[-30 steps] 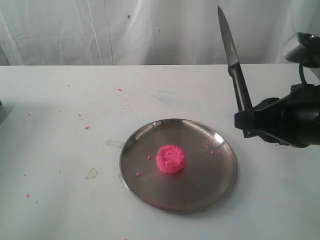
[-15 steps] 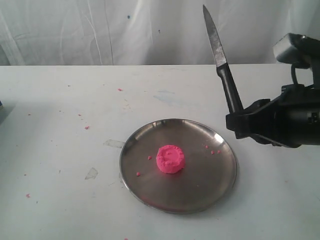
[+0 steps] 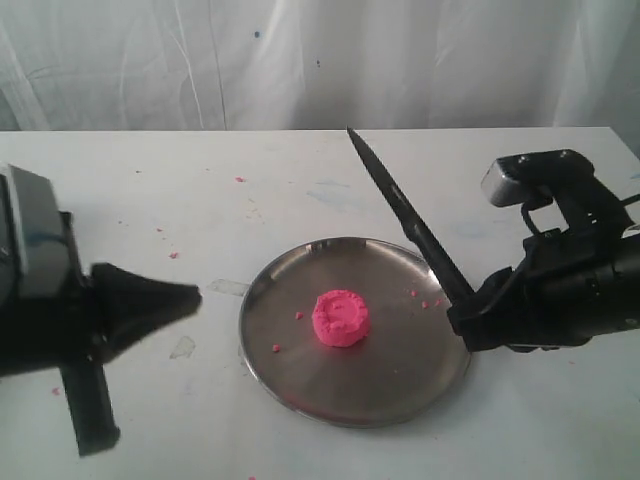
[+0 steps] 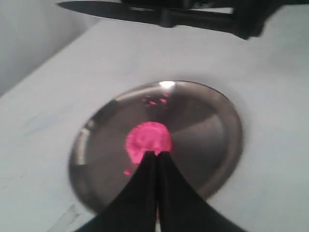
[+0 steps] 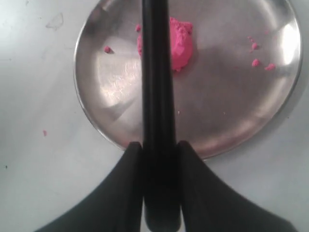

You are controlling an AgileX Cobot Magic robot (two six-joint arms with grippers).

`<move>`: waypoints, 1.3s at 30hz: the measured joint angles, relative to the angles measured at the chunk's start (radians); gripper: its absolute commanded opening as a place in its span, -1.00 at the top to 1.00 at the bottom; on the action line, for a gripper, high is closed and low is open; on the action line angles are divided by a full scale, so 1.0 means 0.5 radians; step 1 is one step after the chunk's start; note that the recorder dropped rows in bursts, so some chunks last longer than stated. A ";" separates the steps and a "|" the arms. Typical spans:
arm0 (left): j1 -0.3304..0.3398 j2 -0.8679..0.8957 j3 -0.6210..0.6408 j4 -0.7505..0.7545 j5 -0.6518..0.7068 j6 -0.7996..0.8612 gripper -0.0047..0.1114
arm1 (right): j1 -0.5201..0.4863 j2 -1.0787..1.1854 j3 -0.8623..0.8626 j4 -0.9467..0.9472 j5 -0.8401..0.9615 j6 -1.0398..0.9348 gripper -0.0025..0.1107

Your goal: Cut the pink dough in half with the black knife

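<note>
The pink dough [image 3: 341,318] is one round puck with a dimpled top, lying in the middle of the round steel plate [image 3: 300,380]. My right gripper [image 3: 462,308] is shut on the handle of the black knife [image 3: 405,222], at the plate's right rim. The blade slants up and to the left, its tip high above the plate's far edge. In the right wrist view the knife [image 5: 155,72] crosses over the dough [image 5: 180,43]. My left gripper [image 3: 192,296] is shut and empty, left of the plate, pointing at it. In the left wrist view its tips [image 4: 157,153] overlap the dough [image 4: 145,137].
Tiny pink crumbs lie on the plate [image 3: 430,301] and on the white table [image 3: 173,254]. A pale torn scrap [image 3: 183,347] lies on the table near the left gripper. A white curtain hangs behind the table's far edge.
The right gripper has dropped and tilted the knife from near upright to a slant over the plate. The left arm has come into view from the left.
</note>
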 measured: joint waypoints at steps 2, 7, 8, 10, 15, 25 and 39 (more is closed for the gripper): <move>-0.124 0.116 -0.012 0.008 0.006 0.161 0.92 | 0.000 0.027 0.000 -0.063 0.005 0.058 0.96; -0.345 0.378 -0.078 -0.066 0.077 0.499 0.92 | 0.087 0.145 -0.003 -0.156 -0.003 0.109 0.96; -0.363 0.417 -0.105 -0.082 0.077 0.531 0.92 | 0.122 0.175 -0.003 -0.188 -0.011 0.113 0.96; -0.373 0.503 -0.171 -0.114 0.093 0.565 0.92 | 0.188 0.234 -0.018 -0.288 -0.046 0.149 0.96; -0.382 0.624 -0.295 -0.160 0.222 0.583 0.92 | 0.234 0.341 -0.038 -0.644 -0.202 0.419 0.96; -0.382 0.648 -0.398 -0.402 0.317 0.636 0.92 | 0.410 0.435 -0.038 -0.667 -0.158 0.375 0.96; -0.382 1.096 -0.750 -0.607 0.074 0.753 0.92 | 0.418 0.483 -0.038 -0.746 -0.290 0.372 0.96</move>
